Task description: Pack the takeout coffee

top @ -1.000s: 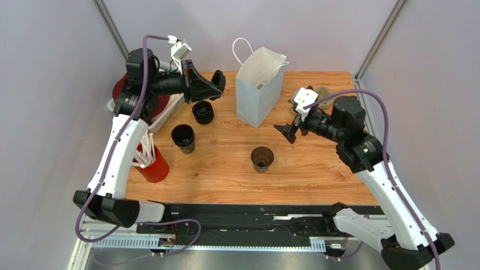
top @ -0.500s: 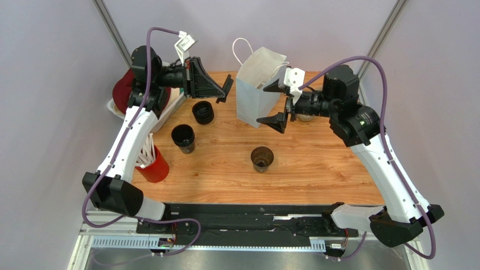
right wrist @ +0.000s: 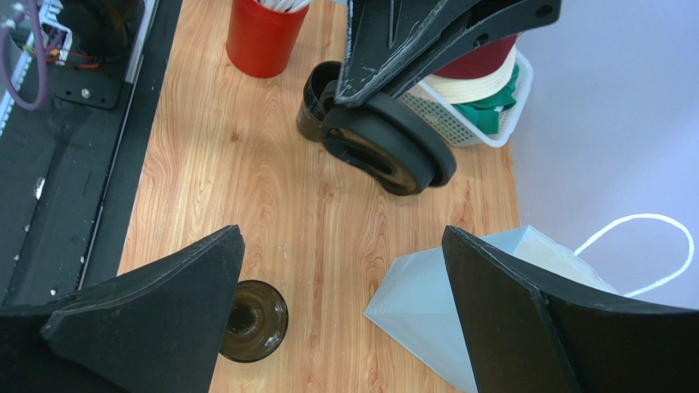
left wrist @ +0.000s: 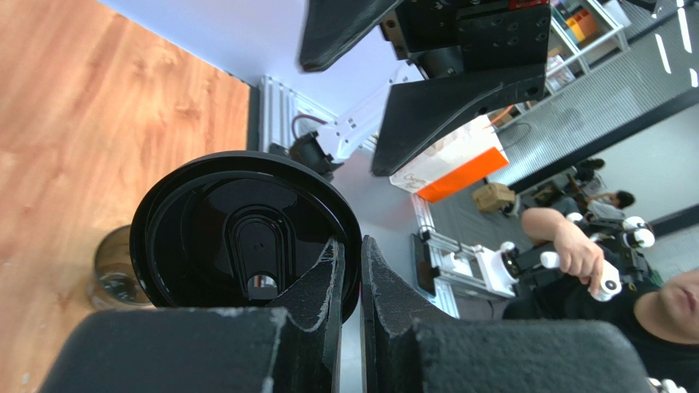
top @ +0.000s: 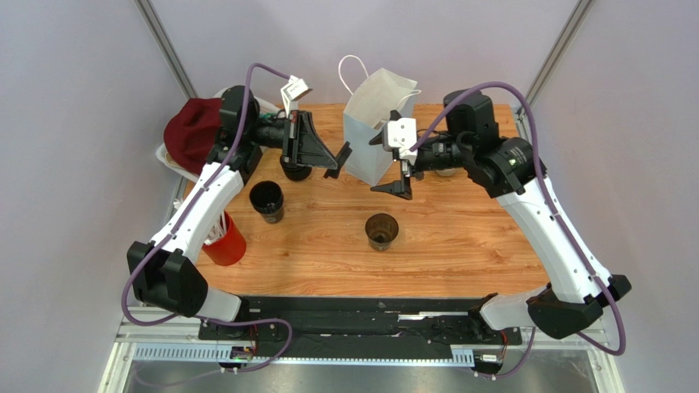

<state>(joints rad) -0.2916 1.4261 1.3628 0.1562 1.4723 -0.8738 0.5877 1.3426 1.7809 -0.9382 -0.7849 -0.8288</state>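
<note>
One black lid (left wrist: 246, 237) sat pinched by its rim in the nearly closed left gripper (top: 335, 160), held toward the wide-open, empty right gripper (top: 384, 164) beside the paper bag (top: 369, 139), seemingly for a handover, while the takeout coffee (top: 382, 231) stood lidless on the table (top: 468, 246) below them.

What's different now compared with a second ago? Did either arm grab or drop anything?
Both arms swung in toward the pale-blue paper bag. The left hand, shut on a round black plastic lid throughout, carried it rightward, close to the bag. The open right hand moved leftward, up beside the bag. Nothing was grabbed or dropped. The small dark disposable cup, the bag and the red cup of white straws stayed put.
</note>
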